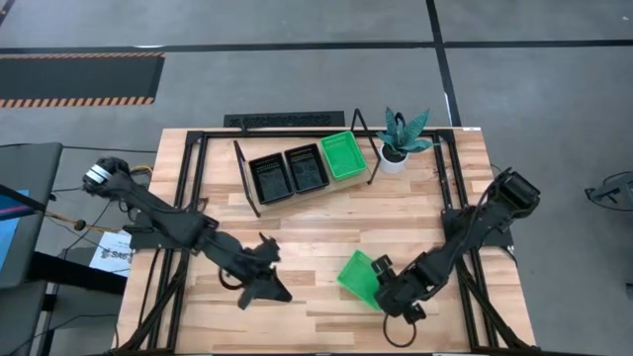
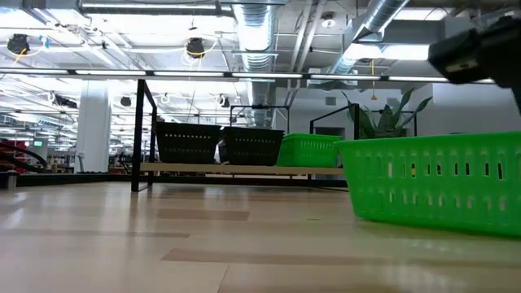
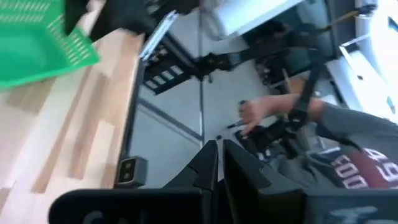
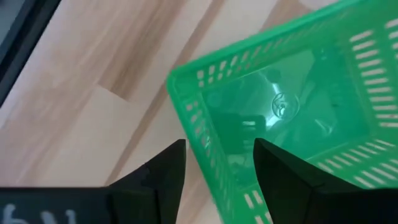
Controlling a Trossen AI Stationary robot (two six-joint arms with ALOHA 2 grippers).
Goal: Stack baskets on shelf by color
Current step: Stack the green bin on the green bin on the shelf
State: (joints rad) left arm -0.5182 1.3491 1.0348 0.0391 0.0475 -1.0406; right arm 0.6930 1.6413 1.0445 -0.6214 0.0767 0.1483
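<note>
**Right claw straddling wall of loose green basket; grip not yet made**

Lower right of centre in the high view, the right claw sits at the near edge of the loose green basket, which lies on the desk well apart from the shelf. The right wrist view shows its fingers parted, one outside and one inside the basket wall; the wall passes between them, and I cannot tell whether either pad touches it. Nothing is held yet.

Lower centre-left in the high view, the left claw waits over bare desk, fingers pressed together and empty.

Upper centre, the shelf carries two black baskets side by side and a green basket at its right end, beside a potted plant. Beyond the desk edge, the left wrist view shows a person standing by.

Judgement: the step in hand is the pickup. The mesh wall should sit deep between the fingers before they close, and the lift should be level, since the basket hangs from one side. The placement should nest it squarely into the green basket on the shelf, clear of the plant.
</note>
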